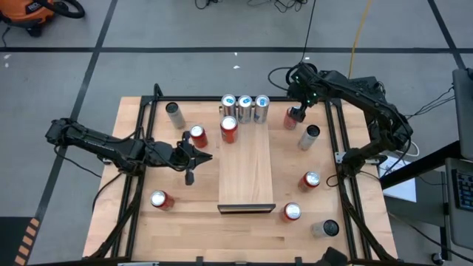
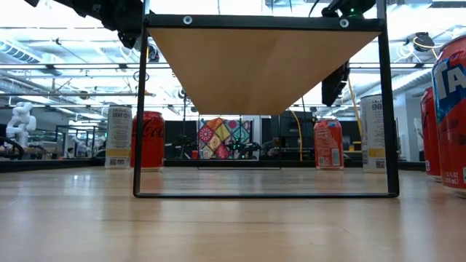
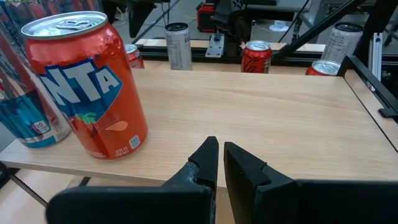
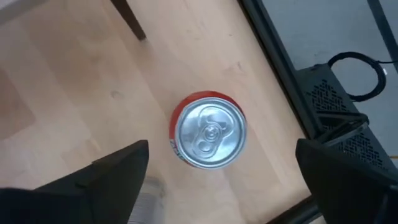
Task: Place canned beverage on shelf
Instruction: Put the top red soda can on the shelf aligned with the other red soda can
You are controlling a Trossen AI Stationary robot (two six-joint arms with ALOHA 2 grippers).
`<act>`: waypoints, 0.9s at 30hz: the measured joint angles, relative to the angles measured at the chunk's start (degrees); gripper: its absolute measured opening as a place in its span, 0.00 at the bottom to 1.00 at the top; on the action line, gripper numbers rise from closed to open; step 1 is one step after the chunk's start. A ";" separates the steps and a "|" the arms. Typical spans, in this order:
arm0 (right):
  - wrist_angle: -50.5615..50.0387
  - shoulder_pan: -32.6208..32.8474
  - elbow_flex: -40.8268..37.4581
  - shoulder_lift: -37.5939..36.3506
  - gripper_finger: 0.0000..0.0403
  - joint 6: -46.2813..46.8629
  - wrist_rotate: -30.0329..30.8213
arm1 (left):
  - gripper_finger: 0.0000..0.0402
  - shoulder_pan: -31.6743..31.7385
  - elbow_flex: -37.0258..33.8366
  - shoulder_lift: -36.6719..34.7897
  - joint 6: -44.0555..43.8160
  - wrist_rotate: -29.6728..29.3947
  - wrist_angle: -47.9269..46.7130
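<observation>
Fingers of the right gripper (image 4: pixel 221 177) stand wide apart above a red can (image 4: pixel 209 138), one on each side of its silver top, gripping nothing. That can stands upright on the table (image 1: pixel 133 222), just beside the shelf's (image 1: pixel 246 174) far right corner. On the shelf's far end stand three silver cans (image 1: pixel 244 108) in a row, with an orange can (image 1: pixel 229 129) just in front. The left gripper (image 1: pixel 194 157), pinched shut and empty, hovers at the shelf's left edge.
</observation>
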 joint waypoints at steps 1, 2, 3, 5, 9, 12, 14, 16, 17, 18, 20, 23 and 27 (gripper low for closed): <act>0.01 -0.06 0.00 0.11 0.96 0.01 0.04 | 0.07 0.00 0.00 0.00 0.01 0.00 0.00; 0.15 -0.12 0.00 0.45 0.96 0.02 0.27 | 0.07 0.00 0.00 0.00 0.04 0.00 0.00; 0.22 -0.10 0.00 0.90 0.96 0.33 0.29 | 0.07 0.00 0.00 0.00 0.04 0.00 0.00; 0.20 -0.10 0.00 2.38 0.96 1.27 0.33 | 0.07 0.00 0.00 0.00 0.07 0.00 0.00; 0.24 -0.17 -0.02 5.14 0.96 2.34 0.65 | 0.07 0.00 0.00 0.00 0.06 0.00 0.00; 0.21 -0.60 -0.04 6.21 0.96 2.46 0.55 | 0.07 0.00 0.00 0.00 -0.09 0.00 -0.02; 0.27 -0.86 -0.04 6.73 0.96 2.54 0.80 | 0.07 0.00 0.00 0.00 -0.27 0.00 -0.09; 0.73 -1.01 -0.04 7.69 0.96 2.93 1.86 | 0.07 0.00 0.00 0.00 -0.20 0.00 -0.05; 0.86 -1.02 -0.04 8.34 0.96 3.12 2.52 | 0.07 0.00 0.00 0.00 -0.20 0.00 -0.02; 0.80 -1.02 -0.04 8.98 0.96 3.23 2.90 | 0.07 0.00 0.00 0.00 -0.20 0.00 -0.02; 0.86 -1.02 -0.04 10.12 0.96 3.16 3.43 | 0.07 0.00 0.00 0.00 -0.19 0.00 -0.02; 0.85 -1.02 -0.04 11.79 0.95 3.14 3.37 | 0.07 0.00 0.00 0.00 -0.15 0.00 -0.02; 0.85 -1.02 -0.04 13.48 0.95 3.66 3.37 | 0.07 0.00 0.00 0.00 -0.02 0.00 -0.02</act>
